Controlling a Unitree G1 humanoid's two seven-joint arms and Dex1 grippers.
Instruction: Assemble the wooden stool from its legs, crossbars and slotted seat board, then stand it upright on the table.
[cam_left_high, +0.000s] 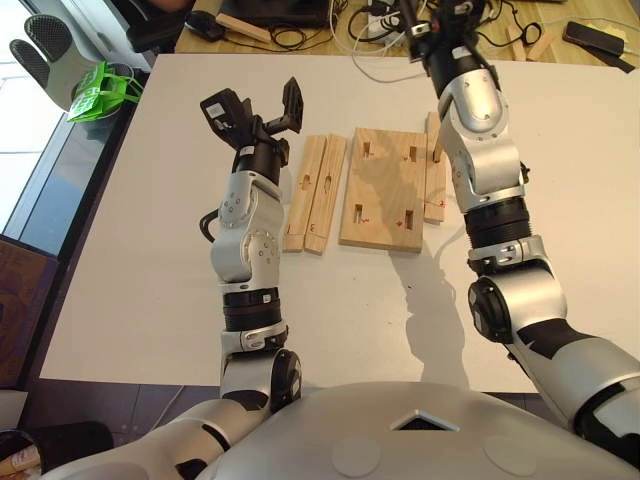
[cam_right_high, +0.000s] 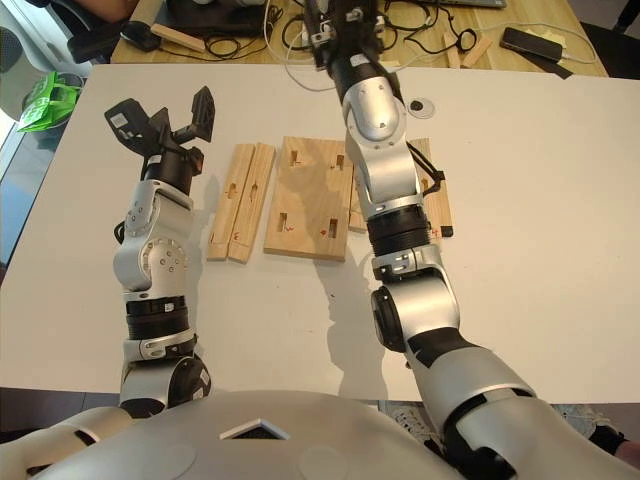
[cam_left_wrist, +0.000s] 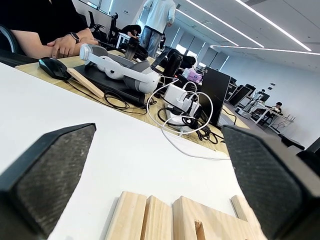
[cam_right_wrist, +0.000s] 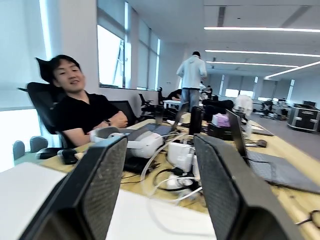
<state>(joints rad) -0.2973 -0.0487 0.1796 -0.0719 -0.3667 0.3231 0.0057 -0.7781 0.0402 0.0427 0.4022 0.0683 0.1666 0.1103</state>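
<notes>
The slotted seat board (cam_left_high: 383, 190) lies flat mid-table, its four slots facing up. Two slotted wooden bars (cam_left_high: 314, 195) lie side by side just left of it. More wooden parts (cam_right_high: 438, 205) lie along its right edge, partly hidden by my right arm. My left gripper (cam_left_high: 258, 106) is raised above the table left of the bars, open and empty; its wrist view shows the pads (cam_left_wrist: 50, 175) wide apart over the bars (cam_left_wrist: 145, 220). My right gripper (cam_right_wrist: 160, 145) is held high beyond the board near the table's far edge, open with nothing between its fingers (cam_right_wrist: 97, 190).
Behind the white table (cam_left_high: 560, 200) stands a wooden desk with cables (cam_left_high: 375, 25), a headset (cam_left_wrist: 120, 70), a mouse (cam_left_wrist: 52, 67) and loose wood offcuts (cam_left_high: 245, 27). A green bag (cam_left_high: 100, 92) sits on a bin left of the table. A round grommet (cam_right_high: 421, 103) sits near the middle of the table's far part, just beside my right arm.
</notes>
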